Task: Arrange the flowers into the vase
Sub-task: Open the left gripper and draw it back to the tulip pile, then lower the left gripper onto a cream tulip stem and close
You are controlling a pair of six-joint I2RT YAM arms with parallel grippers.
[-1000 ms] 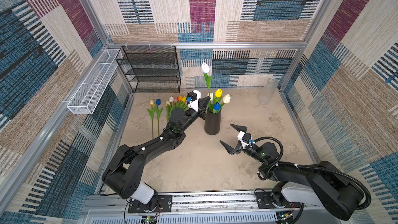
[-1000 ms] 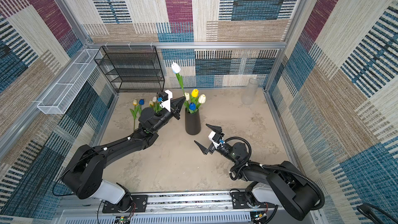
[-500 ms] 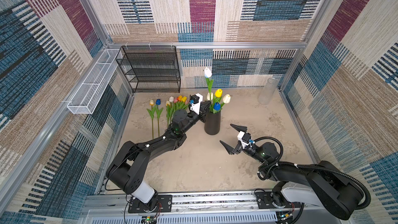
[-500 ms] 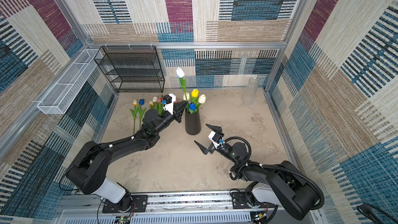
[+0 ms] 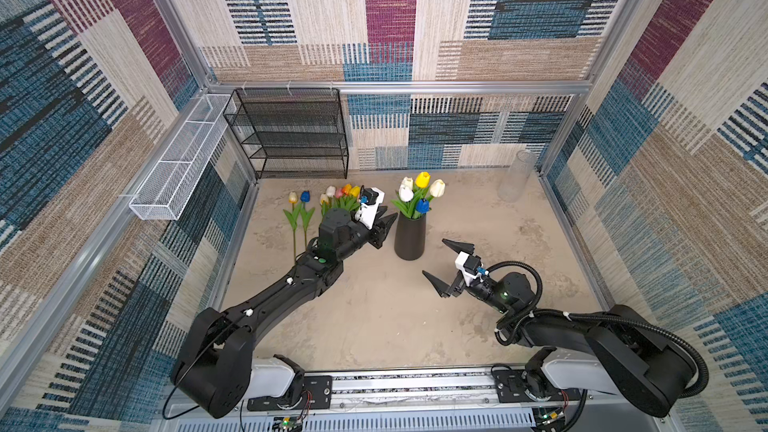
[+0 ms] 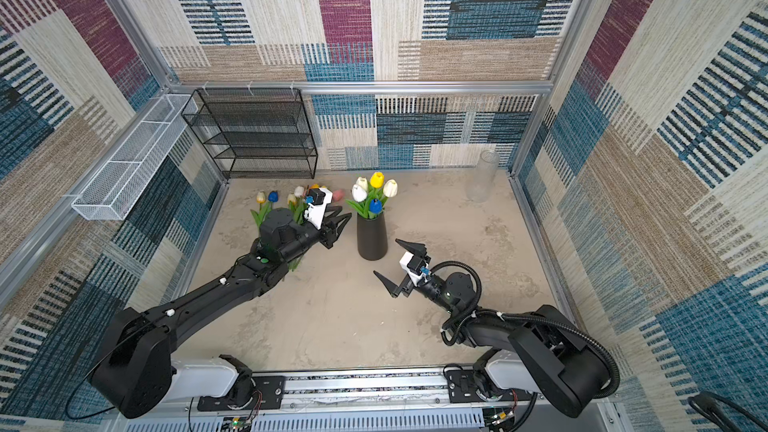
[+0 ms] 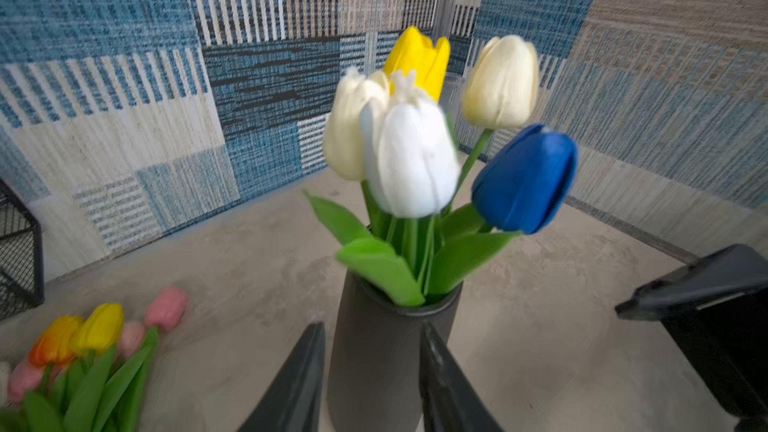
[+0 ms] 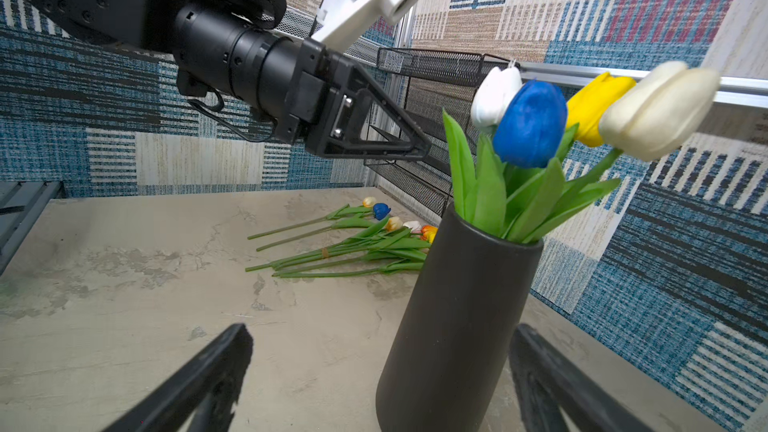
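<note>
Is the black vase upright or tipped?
Upright: the black vase stands on its base, five tulip heads rising from its mouth.

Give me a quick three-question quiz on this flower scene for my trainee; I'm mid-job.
1. True or false: the left tool and the right tool both hold nothing.
2. How many tulip heads stand in the black vase?
3. Where do the loose tulips lie? A: on the table. B: on the mesh shelf. C: in the glass vase.
Key: 1 true; 2 five; 3 A.
</note>
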